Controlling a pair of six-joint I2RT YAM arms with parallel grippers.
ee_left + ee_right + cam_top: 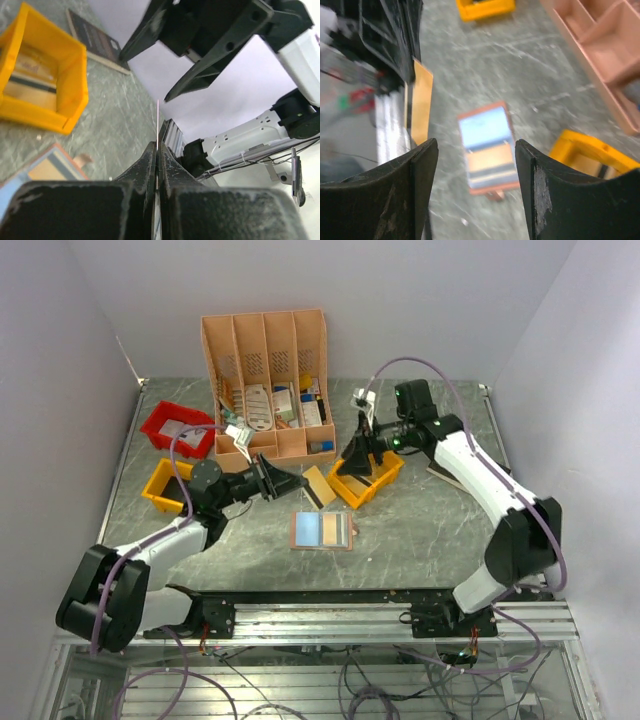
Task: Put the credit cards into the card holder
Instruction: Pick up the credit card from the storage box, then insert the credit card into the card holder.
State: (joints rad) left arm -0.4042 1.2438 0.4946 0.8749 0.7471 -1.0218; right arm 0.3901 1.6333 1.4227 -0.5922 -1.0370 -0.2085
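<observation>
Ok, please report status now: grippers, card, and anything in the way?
Left gripper shut on credit card, off the table. Right gripper open, empty, close by the card. Card holder lies open on table, nothing covering it.

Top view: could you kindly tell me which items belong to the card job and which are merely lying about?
Job: credit card, clamped in the left pincer; open card holder; right yellow bin, with another card in it.

Lying about: peach desk organiser; red bin; left yellow bin.
</observation>
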